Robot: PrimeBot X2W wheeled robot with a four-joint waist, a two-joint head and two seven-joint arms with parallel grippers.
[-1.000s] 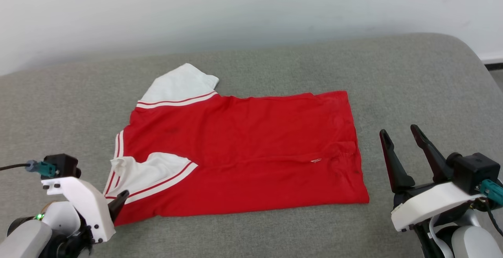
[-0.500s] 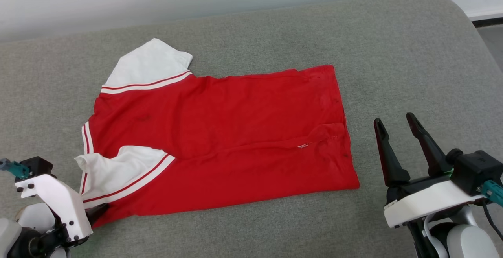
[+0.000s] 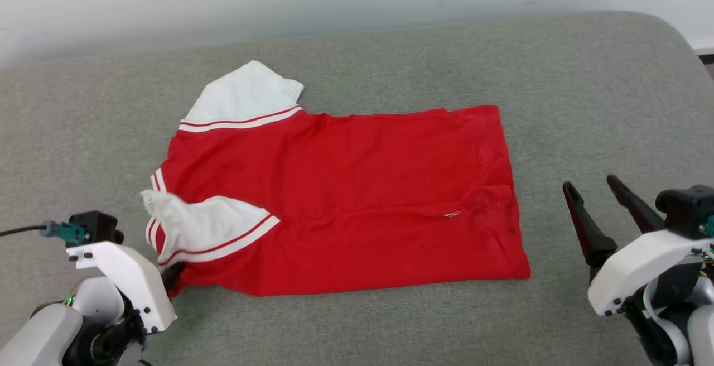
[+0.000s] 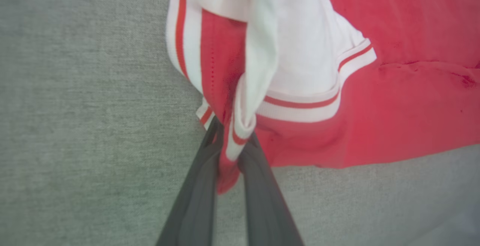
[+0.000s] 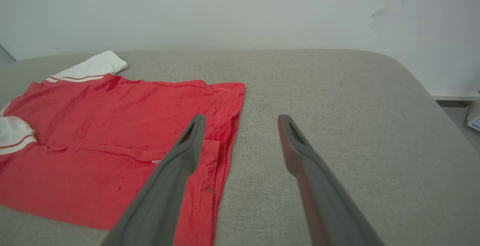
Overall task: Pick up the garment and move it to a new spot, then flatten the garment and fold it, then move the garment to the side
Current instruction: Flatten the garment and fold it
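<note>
Left gripper (image 4: 231,135) now on garment (image 3: 346,187) edge

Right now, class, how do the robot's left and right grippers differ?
The left gripper is shut on a striped corner of the garment; the right gripper is open and empty. The left gripper sits at the armhole end; the right gripper is off the opposite end, over the grey cushion. Both have two dark fingers.

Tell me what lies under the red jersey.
The garment lies spread on the grey padded surface, which shows around it. The part directly beneath the cloth is covered, so nothing else under it can be confirmed.
</note>
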